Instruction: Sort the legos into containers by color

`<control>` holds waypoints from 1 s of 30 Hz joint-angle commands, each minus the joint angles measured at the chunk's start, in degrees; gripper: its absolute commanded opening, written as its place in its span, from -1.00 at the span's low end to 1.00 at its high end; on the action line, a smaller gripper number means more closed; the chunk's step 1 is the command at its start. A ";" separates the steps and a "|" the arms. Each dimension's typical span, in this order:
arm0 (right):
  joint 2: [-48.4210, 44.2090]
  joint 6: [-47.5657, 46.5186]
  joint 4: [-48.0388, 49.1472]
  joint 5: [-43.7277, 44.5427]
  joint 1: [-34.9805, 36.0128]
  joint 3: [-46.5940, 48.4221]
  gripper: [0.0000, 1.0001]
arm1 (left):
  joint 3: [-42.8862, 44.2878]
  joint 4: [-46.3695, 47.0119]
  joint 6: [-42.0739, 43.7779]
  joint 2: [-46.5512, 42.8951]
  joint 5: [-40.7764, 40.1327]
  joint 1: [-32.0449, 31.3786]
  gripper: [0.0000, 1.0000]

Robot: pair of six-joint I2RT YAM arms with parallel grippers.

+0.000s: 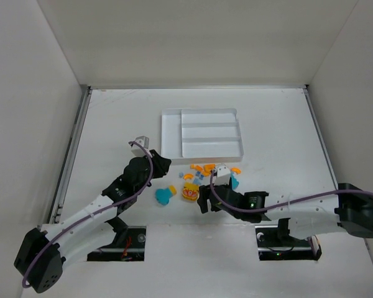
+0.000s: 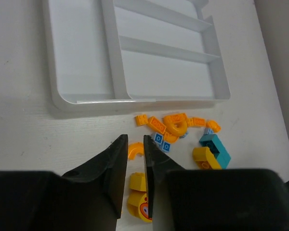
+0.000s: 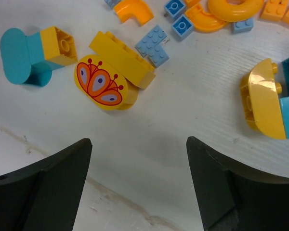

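The white tray (image 1: pixel 171 133) lies at mid table; in the left wrist view (image 2: pixel 82 57) its compartments hold nothing. The legos (image 1: pixel 205 169) lie loose in front of it, and orange and light blue bits (image 2: pixel 176 122) show in the left wrist view. A yellow brick with a red mark (image 3: pixel 100 83) lies just ahead of my right gripper (image 3: pixel 138 142), which is open wide and empty, low over the table (image 1: pixel 204 198). My left gripper (image 2: pixel 135 139) hovers left of the pile (image 1: pixel 163 164), jaws nearly closed with a thin slit, holding nothing.
A teal-and-yellow piece (image 3: pixel 31 55) lies left of the marked brick. A yellow curved brick joined to teal (image 3: pixel 265 98) lies at the right. Light blue plates (image 3: pixel 153 44) and an orange elbow (image 3: pixel 132 9) lie farther off. White walls enclose the table.
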 commanded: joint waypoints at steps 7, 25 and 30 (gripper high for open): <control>17.88 0.99 9.83 3.04 2.16 11.75 0.80 | 0.24 -4.68 -0.25 -4.27 0.92 2.71 -0.48; 30.73 12.86 -2.65 14.82 3.13 20.46 0.85 | -0.82 -5.92 -1.93 -5.78 -3.83 0.86 0.15; 31.26 13.30 -1.60 16.14 3.04 20.64 0.81 | -1.43 -5.39 -2.10 -6.57 -4.00 0.69 0.16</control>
